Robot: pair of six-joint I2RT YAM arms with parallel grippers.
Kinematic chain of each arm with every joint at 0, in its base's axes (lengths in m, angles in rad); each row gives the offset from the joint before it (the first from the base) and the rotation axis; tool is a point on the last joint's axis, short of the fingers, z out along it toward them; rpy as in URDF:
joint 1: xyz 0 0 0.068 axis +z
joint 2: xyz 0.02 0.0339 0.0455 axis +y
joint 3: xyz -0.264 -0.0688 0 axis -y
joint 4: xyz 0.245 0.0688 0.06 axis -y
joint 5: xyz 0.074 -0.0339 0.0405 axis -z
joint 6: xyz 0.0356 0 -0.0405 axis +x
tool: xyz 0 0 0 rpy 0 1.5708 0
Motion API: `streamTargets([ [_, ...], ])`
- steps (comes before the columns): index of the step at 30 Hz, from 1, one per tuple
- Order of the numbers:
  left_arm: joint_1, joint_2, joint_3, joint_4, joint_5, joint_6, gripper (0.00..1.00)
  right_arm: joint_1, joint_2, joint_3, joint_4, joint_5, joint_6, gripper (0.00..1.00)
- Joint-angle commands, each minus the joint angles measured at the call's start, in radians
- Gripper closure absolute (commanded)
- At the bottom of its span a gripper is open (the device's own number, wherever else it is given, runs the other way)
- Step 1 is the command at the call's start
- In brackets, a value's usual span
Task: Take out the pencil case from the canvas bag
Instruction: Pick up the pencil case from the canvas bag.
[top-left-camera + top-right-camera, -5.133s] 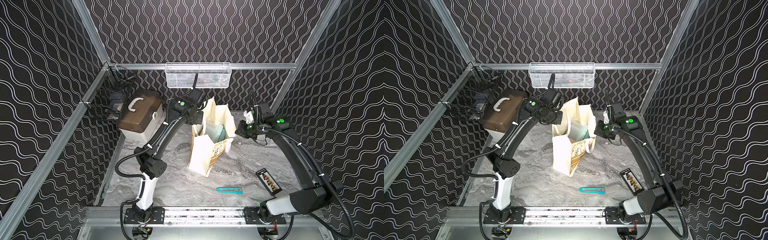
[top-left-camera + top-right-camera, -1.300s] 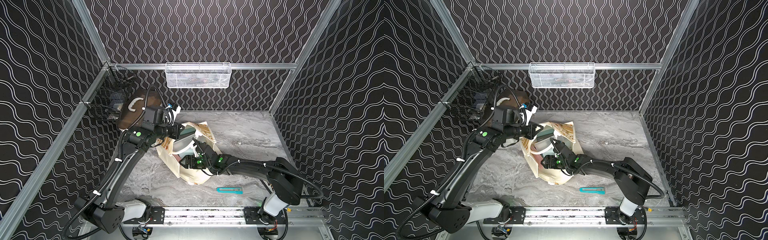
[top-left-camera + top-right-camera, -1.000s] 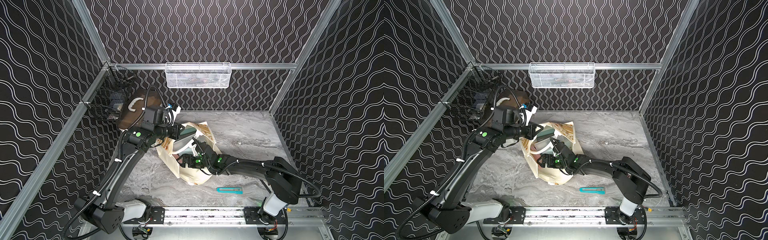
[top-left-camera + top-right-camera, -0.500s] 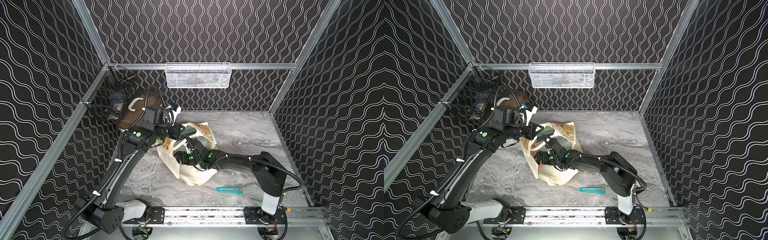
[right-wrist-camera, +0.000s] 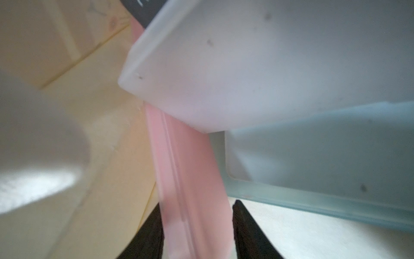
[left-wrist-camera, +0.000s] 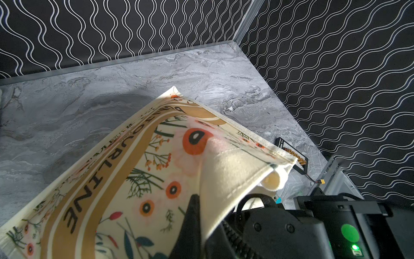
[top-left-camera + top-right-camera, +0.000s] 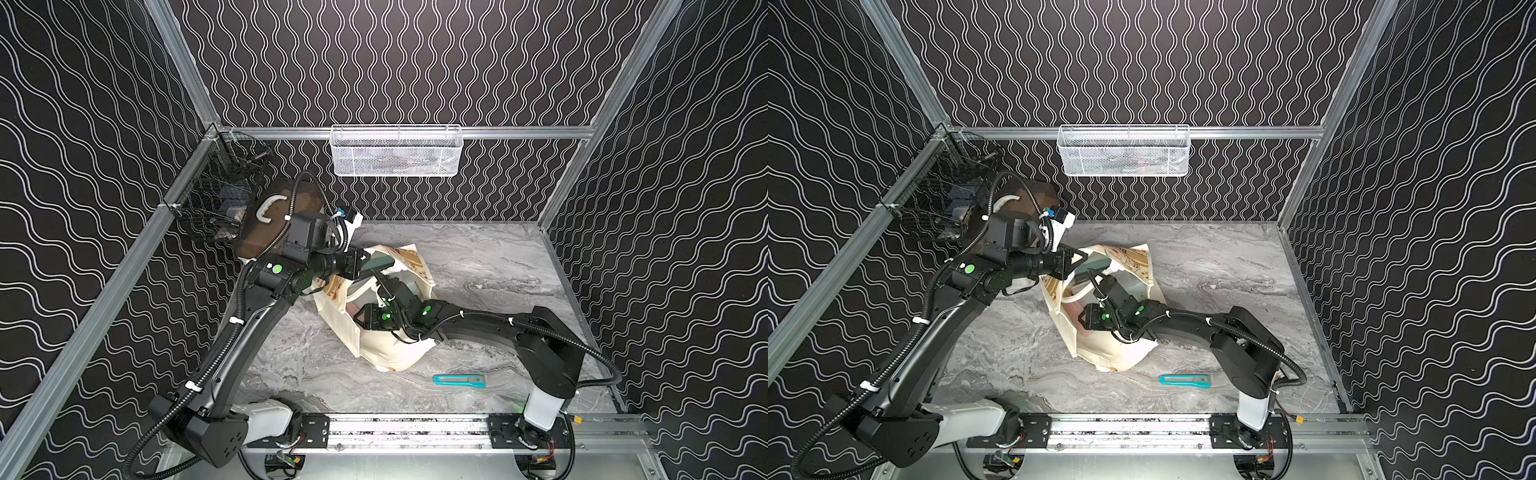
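On the grey marble tabletop (image 7: 498, 270), the right gripper (image 5: 198, 203) is narrowing from wide onto the pink pencil case (image 5: 179, 157), apparently readying its pull-out, while the left gripper (image 7: 368, 266) is pinching the canvas bag (image 7: 386, 353) open.

One canvas bag (image 7: 390, 353), one pink case (image 5: 190, 179), one white container (image 5: 246, 67), one teal utility knife (image 7: 459, 380), one brown-lidded box (image 7: 251, 243), one white mesh basket (image 7: 397, 151), one black wire basket (image 7: 212, 195), two robot arms (image 7: 249, 332).
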Motion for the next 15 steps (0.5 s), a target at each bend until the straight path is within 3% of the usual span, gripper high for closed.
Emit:
streamTargets([
  [1, -0.004, -0.004, 0.003, 0.097, 0.037, -0.007, 1.00, 0.000, -0.003, 0.005, -0.008, 0.016, -0.014, 0.54],
  [6, -0.004, -0.006, 0.001, 0.094, 0.038, -0.006, 1.00, 0.000, 0.035, 0.035, 0.001, -0.026, -0.021, 0.39],
  [15, -0.004, -0.009, 0.003, 0.088, 0.037, -0.005, 1.00, 0.001, 0.105, 0.091, -0.051, -0.001, -0.047, 0.48],
])
